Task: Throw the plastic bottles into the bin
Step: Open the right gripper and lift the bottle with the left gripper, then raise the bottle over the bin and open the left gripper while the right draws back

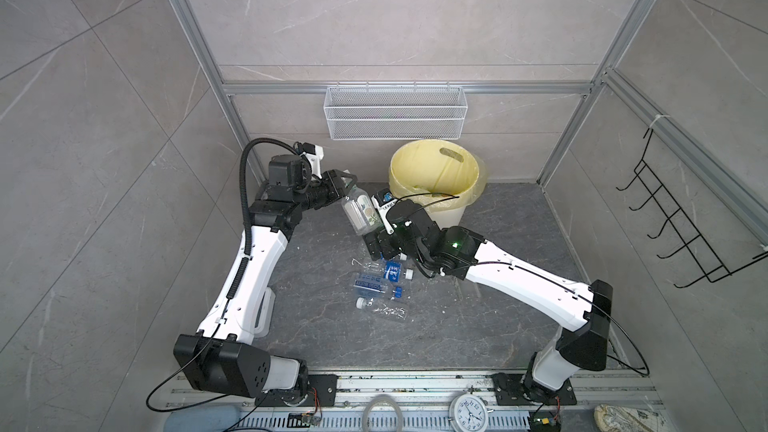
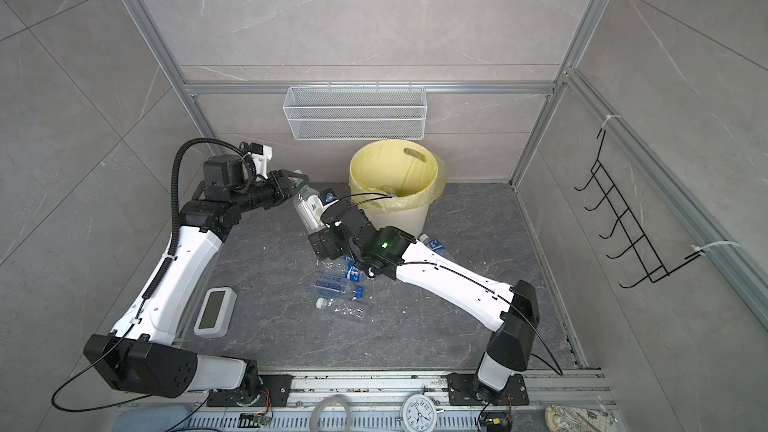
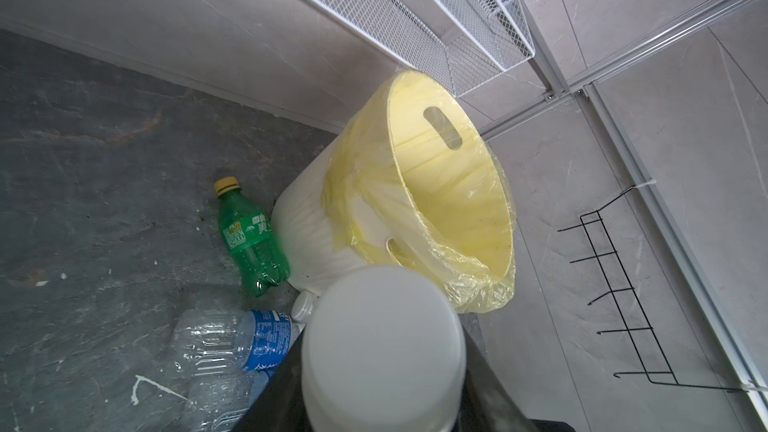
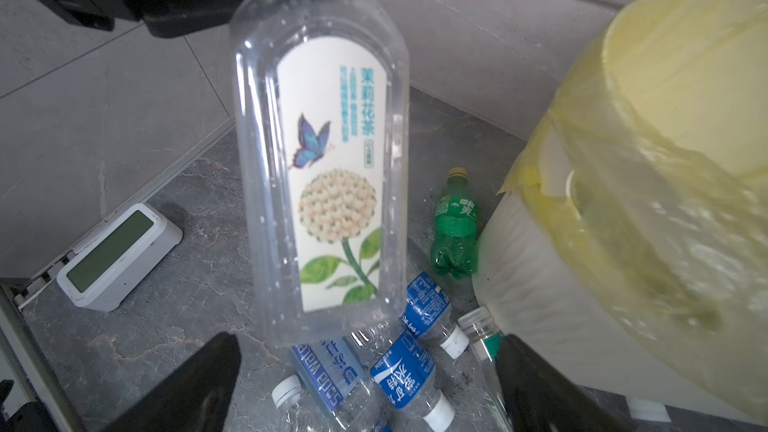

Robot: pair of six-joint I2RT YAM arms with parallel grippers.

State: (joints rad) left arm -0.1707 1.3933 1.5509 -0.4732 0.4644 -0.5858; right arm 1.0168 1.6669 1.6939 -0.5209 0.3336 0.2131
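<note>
Left tool (image 1: 348, 189) clamps a clear, flat-sided bottle's (image 4: 320, 160) white-capped neck; right tool's (image 4: 368, 380) black jaws spread wide.

The left arm (image 1: 249, 280) climbs from its near-left base toward the far side, folds at the elbow and turns its wrist level, pointing right. The left gripper (image 1: 348, 189) is clamped on the neck of a clear bottle (image 1: 357, 211), which hangs tilted below it. The right arm (image 1: 528, 284) stretches from its near-right base toward the far left, low over the bench, with its wrist bent down. The right gripper (image 1: 372, 248) sits just under the bottle's base. Its black fingers (image 4: 199, 380) are spread wide and hold nothing.
</note>
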